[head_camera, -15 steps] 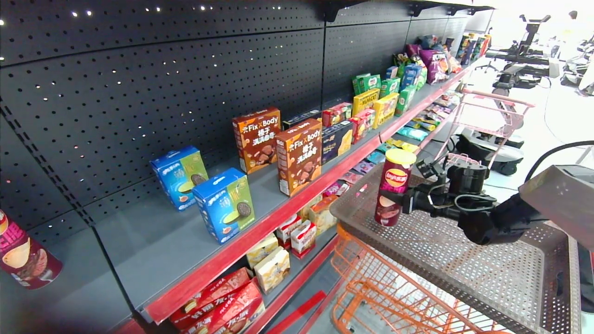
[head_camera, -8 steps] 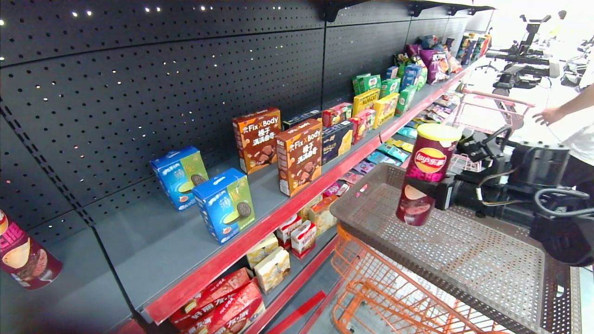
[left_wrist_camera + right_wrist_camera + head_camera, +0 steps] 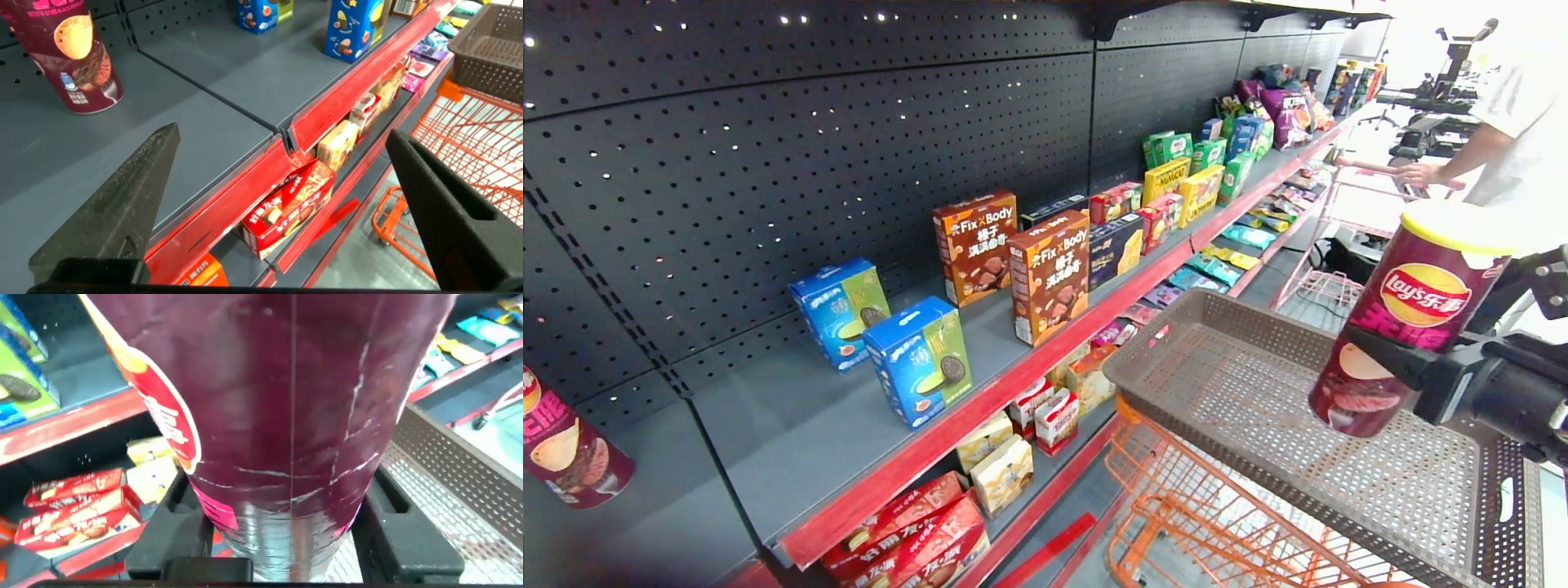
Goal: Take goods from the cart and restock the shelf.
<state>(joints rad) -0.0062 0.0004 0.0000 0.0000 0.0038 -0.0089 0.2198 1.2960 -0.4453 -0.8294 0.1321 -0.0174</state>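
Observation:
My right gripper (image 3: 1409, 367) is shut on a maroon chip can with a yellow lid (image 3: 1413, 314), held upright above the brown perforated tray (image 3: 1258, 425) on top of the orange cart (image 3: 1176, 523). The right wrist view looks at the can (image 3: 286, 416) close up, clamped between the black fingers (image 3: 172, 539). A second maroon chip can (image 3: 564, 449) stands on the grey shelf (image 3: 792, 441) at the far left. My left gripper (image 3: 278, 212) is open over the shelf's red front edge, with that second can (image 3: 73, 53) beyond it.
Blue cookie boxes (image 3: 919, 359) and orange boxes (image 3: 1049, 273) stand on the shelf, more goods farther along. Lower shelves hold red and cream boxes (image 3: 915, 531). A person's hand rests on a pink cart (image 3: 1372, 204) at the back right.
My right gripper has carried the chip can to the right and closer to the head camera, over the tray. A person has stepped up to the pink cart.

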